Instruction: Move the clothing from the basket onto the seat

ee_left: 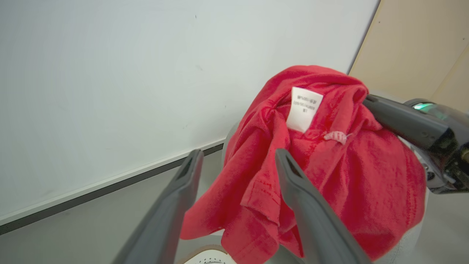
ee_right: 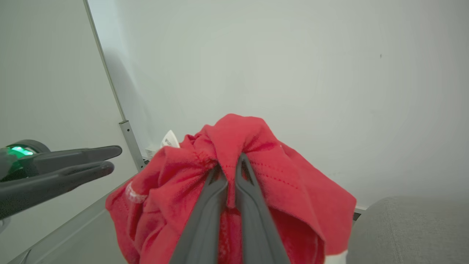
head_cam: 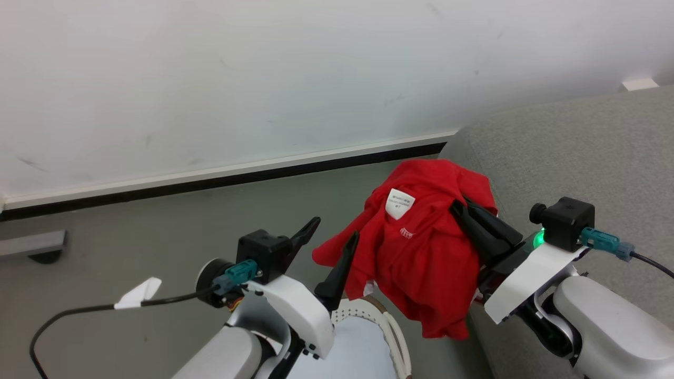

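Note:
The red clothing (head_cam: 416, 252) hangs bunched in the air, white label (head_cam: 400, 202) facing up, above the basket (head_cam: 394, 329) and beside the grey seat (head_cam: 579, 147). My right gripper (head_cam: 459, 208) is shut on a fold at the garment's top; in the right wrist view its fingers (ee_right: 214, 190) pinch the clothing (ee_right: 256, 143) tightly. My left gripper (head_cam: 335, 229) stands open just left of the hanging cloth, not gripping it. In the left wrist view the clothing (ee_left: 329, 172) drapes behind its right finger (ee_left: 293, 176). The basket's cream wall and brown rim show at the bottom.
A pale blue-white sheet (head_cam: 358, 350) lies inside the basket. A white wall with a dark baseboard (head_cam: 237, 176) runs behind. Grey floor (head_cam: 131, 242) spreads to the left. Cables trail from both wrists.

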`<state>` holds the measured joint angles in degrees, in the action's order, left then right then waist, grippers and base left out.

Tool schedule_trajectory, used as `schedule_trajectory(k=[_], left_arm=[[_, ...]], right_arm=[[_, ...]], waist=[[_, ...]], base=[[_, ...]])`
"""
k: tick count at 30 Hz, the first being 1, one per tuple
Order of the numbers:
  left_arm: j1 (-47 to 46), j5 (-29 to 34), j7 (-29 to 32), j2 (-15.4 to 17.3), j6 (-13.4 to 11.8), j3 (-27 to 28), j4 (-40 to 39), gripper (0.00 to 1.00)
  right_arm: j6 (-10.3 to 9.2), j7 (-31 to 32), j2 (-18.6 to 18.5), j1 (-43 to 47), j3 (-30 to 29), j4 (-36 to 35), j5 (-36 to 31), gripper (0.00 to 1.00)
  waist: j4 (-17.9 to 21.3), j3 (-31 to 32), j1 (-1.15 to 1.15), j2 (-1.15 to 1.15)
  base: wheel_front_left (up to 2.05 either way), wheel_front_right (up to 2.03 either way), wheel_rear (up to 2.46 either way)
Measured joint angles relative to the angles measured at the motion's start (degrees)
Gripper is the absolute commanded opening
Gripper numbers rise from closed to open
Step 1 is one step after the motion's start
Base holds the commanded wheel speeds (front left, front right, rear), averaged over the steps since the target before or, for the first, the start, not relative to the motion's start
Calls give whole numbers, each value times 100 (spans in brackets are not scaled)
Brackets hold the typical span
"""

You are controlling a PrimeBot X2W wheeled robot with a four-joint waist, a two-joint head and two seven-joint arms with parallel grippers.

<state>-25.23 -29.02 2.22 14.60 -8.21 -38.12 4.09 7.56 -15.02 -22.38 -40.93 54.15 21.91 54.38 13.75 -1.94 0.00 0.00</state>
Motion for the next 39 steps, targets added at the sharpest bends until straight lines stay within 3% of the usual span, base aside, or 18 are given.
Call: schedule_trajectory(k=[21,30,39], left_arm=[[13,-24,70,-9,-42,-180,-222,100],[-20,32,131,0,-68,-288,-354,100],[-556,256,374,19,7,-377,-659,100]], right_arm=[[-1,-1,-514,168,-833,-130,-147,0],[0,-1,-653,274,-1227,-233,-247,0],[0,0,-775,36,-2228,-235,-448,0]], waist=[[936,-102,0,0],[959,-292,0,0],[796,-971,0,0]], base=[[0,0,0],[0,0,0],[0,0,0]])
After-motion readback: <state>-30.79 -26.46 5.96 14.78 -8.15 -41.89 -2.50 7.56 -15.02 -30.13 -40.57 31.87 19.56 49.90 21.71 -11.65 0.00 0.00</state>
